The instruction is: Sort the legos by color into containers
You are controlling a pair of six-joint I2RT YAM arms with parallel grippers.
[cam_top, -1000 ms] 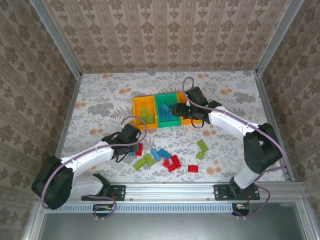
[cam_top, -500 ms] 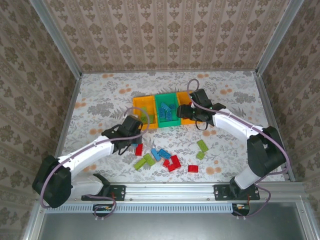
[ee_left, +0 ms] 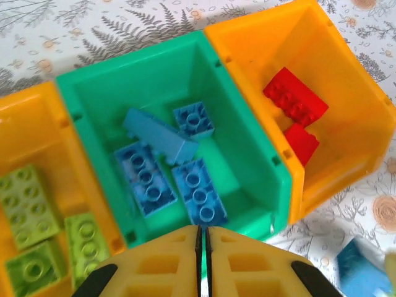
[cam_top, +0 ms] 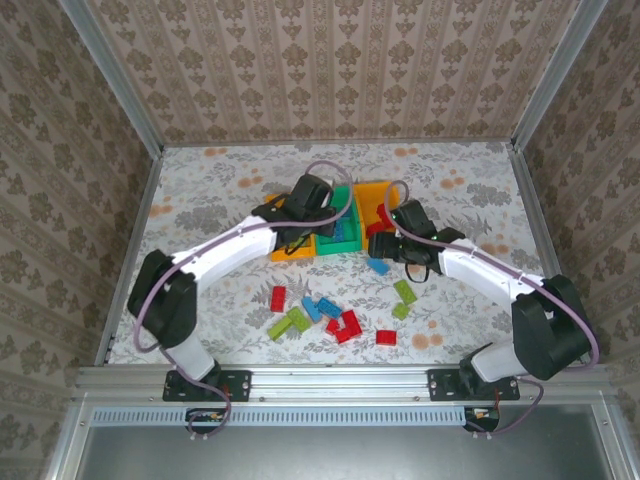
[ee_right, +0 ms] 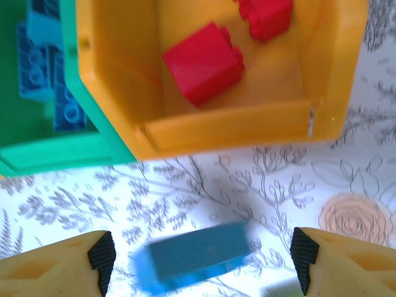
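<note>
On the flowered table (cam_top: pixel 200 200) the three containers (cam_top: pixel 372 190) stand in a row. The left gripper (ee_left: pixel 202 238) hangs clenched, empty, over the green bin (ee_left: pixel 139 59). The right gripper (ee_right: pixel 203 263) is nearer the work: fingers spread, straddling a blue brick (ee_right: pixel 192 258) in motion just in front of the right orange bin (ee_right: pixel 223 133). Its long axis seems to run fingertip to fingertip, though the brick is blurred.
</note>
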